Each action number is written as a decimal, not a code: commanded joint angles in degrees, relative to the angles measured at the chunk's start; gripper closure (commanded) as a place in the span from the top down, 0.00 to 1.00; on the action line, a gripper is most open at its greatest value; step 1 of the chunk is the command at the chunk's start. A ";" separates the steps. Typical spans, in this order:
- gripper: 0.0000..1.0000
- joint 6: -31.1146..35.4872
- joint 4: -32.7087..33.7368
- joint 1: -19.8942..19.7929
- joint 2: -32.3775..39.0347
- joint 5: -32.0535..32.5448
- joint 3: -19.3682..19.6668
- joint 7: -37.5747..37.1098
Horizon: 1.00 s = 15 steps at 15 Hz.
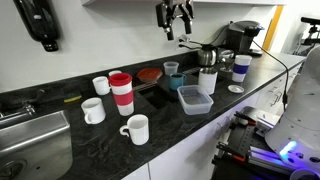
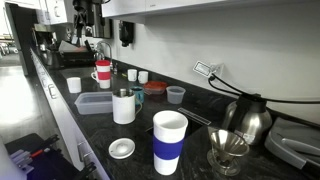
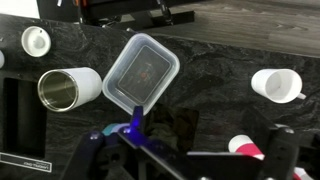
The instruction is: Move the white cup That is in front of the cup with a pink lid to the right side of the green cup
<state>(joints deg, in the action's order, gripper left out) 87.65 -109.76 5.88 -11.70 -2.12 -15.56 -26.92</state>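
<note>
Your gripper point(image 1: 176, 28) hangs high above the counter, jaws spread with nothing between them; in an exterior view the white cup point(image 1: 136, 128) stands upright near the counter's front edge, at five o'clock from the cup with a pink lid point(image 1: 121, 93); the green cup point(image 1: 172, 70) sits well apart, at one o'clock from the white cup.
</note>
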 commanded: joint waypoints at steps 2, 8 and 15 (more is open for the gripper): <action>1.00 2.53 -0.77 2.22 0.23 -0.74 0.49 0.31; 1.00 2.88 -1.15 2.53 0.16 -0.67 0.69 0.18; 1.00 15.72 -2.98 7.72 3.22 2.06 -4.19 1.71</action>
<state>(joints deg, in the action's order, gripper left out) 98.19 -111.90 12.16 -10.31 -2.76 -18.32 -26.57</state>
